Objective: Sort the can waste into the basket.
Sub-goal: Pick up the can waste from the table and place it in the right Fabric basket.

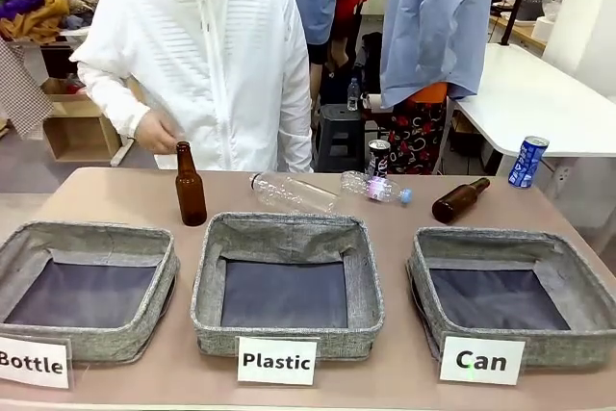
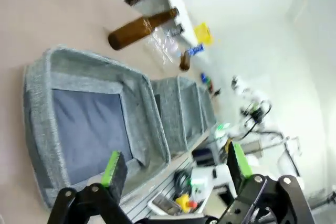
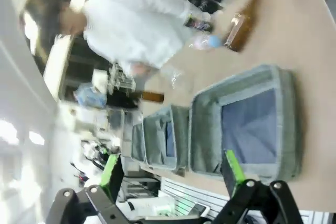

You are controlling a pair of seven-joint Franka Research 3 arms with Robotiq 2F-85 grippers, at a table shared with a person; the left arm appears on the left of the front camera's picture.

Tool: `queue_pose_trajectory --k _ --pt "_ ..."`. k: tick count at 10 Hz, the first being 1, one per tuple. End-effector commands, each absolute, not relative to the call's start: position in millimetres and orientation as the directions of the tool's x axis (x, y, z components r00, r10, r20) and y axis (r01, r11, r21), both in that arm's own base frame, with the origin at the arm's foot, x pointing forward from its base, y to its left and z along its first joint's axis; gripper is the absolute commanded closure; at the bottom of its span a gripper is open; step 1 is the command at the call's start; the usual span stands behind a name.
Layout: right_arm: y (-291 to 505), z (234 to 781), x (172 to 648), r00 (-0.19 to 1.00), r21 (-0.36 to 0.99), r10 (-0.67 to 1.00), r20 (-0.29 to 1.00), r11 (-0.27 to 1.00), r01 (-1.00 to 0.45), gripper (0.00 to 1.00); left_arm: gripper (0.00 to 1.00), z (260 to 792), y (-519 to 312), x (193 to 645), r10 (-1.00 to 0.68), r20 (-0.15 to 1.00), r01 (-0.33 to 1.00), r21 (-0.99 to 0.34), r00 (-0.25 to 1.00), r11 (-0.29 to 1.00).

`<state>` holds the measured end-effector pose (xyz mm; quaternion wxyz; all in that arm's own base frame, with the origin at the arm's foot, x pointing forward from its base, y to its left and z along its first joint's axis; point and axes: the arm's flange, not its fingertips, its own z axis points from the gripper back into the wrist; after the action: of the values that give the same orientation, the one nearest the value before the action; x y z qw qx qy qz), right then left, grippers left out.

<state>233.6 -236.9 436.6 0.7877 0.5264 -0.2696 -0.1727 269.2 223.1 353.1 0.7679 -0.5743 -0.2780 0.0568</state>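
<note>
A black can (image 1: 379, 156) stands upright at the table's far edge, right of centre. At the far right corner stands a blue can (image 1: 527, 162), also upright. The grey basket with the "Can" card (image 1: 510, 240) lies at the front right, nothing in it. The right wrist view has this basket (image 3: 205, 124) nearest, below my right gripper (image 3: 173, 167), which is open and holds nothing. My left gripper (image 2: 176, 166) is open too and hangs off to the side of the "Bottle" basket (image 2: 39, 108).
The "Plastic" basket (image 1: 287, 226) sits in the middle, the "Bottle" basket (image 1: 87, 233) at the left. One brown bottle (image 1: 190, 185) stands upright, another (image 1: 460, 200) lies behind the Can basket. Two clear plastic bottles (image 1: 294, 192) (image 1: 375, 187) lie between them. A person in white (image 1: 207, 55) stands across the table.
</note>
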Motion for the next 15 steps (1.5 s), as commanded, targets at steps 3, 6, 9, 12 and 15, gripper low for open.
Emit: queue_pose_trajectory --k 3,6,9,12,15 --pt "-252.4 397.5 234.0 0.779 0.941 -0.605 0.166 0.332 0.058 0.0 0.0 338.6 226.4 270.3 0.474 0.332 0.217 -0.935 0.815 0.282" --pt "-252.4 397.5 234.0 0.779 0.941 -0.605 0.166 0.332 0.058 0.0 0.0 338.6 226.4 270.3 0.474 0.332 0.217 -0.935 0.815 0.282" --pt "-235.0 407.2 248.0 0.786 0.897 -0.585 0.199 0.432 0.095 0.0 0.0 338.6 226.4 270.3 0.474 0.332 0.217 -0.935 0.815 0.282" --pt "-142.1 469.1 312.2 0.814 0.604 -0.271 0.514 0.788 -0.119 0.0 0.0 338.6 226.4 270.3 0.474 0.332 0.217 -0.935 0.815 0.282" --pt "-24.7 483.7 399.6 0.741 0.195 0.139 0.657 0.918 -0.345 0.0 0.0 338.6 226.4 270.3 0.474 0.332 0.217 -0.935 0.815 0.282"
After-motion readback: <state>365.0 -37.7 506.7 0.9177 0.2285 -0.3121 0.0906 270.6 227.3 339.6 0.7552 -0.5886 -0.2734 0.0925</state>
